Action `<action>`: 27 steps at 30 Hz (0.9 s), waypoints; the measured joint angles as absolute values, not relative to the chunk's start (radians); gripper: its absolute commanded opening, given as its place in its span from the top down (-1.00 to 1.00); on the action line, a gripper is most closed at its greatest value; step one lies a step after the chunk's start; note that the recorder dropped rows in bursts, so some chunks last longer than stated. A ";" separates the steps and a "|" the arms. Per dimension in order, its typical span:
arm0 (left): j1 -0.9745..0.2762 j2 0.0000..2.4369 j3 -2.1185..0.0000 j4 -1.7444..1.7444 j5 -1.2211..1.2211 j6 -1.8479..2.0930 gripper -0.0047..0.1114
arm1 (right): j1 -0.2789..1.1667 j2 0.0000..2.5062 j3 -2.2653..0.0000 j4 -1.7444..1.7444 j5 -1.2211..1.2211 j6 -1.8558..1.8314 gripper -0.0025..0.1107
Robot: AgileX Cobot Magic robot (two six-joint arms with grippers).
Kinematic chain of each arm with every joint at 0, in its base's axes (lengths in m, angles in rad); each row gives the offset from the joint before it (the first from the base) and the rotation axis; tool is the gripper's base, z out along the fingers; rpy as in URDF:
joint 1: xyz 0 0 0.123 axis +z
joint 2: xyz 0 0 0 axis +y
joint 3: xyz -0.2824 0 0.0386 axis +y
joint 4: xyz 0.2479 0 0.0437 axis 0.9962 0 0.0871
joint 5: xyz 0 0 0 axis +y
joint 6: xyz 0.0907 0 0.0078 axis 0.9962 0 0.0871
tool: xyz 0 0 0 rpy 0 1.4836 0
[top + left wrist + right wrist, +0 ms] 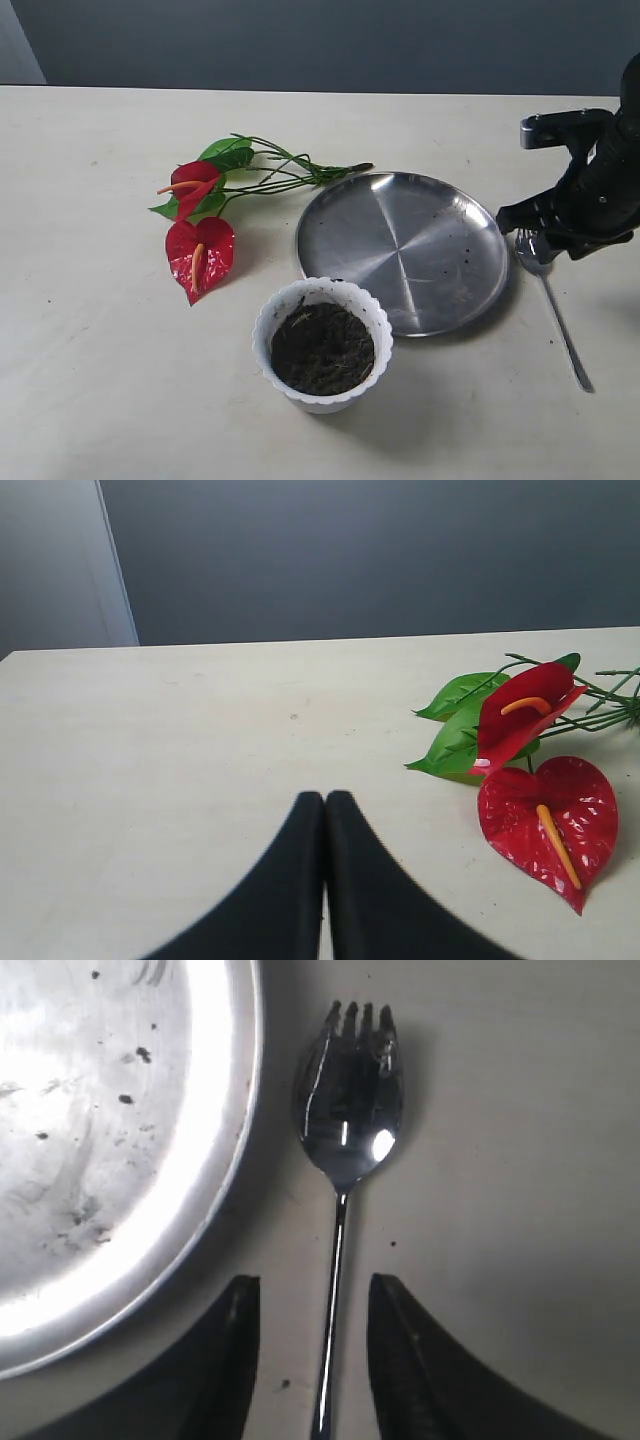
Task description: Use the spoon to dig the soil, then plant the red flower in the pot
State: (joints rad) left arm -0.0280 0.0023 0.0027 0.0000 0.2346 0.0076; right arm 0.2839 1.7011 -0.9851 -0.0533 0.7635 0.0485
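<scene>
The white scalloped pot [322, 343] stands near the table's front, filled with dark soil [321, 349]. The red flower [200, 240] lies flat to the left of the steel plate, also seen as the red flower [535, 790] in the left wrist view. The spoon [555, 315] lies on the table right of the plate, its tined bowl [348, 1110] pointing away. My right gripper [312, 1295] is open, its fingers astride the spoon's thin handle [333, 1310] without touching it. My left gripper [325, 802] is shut on nothing, left of the flower; it does not show in the exterior view.
A wide shiny steel plate [402, 245] with a few soil specks sits between flower and spoon, its rim [215, 1190] close beside the right gripper. Bare table stretches left of the flower and in front of the pot.
</scene>
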 measured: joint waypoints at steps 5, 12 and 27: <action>-0.028 0.002 0.003 0.000 0.235 0.008 0.91 | 0.284 1.702 -0.983 -0.053 0.742 0.051 0.31; -0.028 0.002 0.003 0.000 0.235 0.008 0.91 | 0.284 1.767 -0.950 -0.052 0.712 0.053 0.31; -0.028 0.002 0.003 0.000 0.235 0.008 0.91 | 0.284 1.859 -0.942 -0.057 0.640 0.078 0.31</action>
State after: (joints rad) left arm -0.0280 0.0023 0.0027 0.0000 0.2346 0.0076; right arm 0.2839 1.8590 -0.9422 -0.0571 0.6395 0.0780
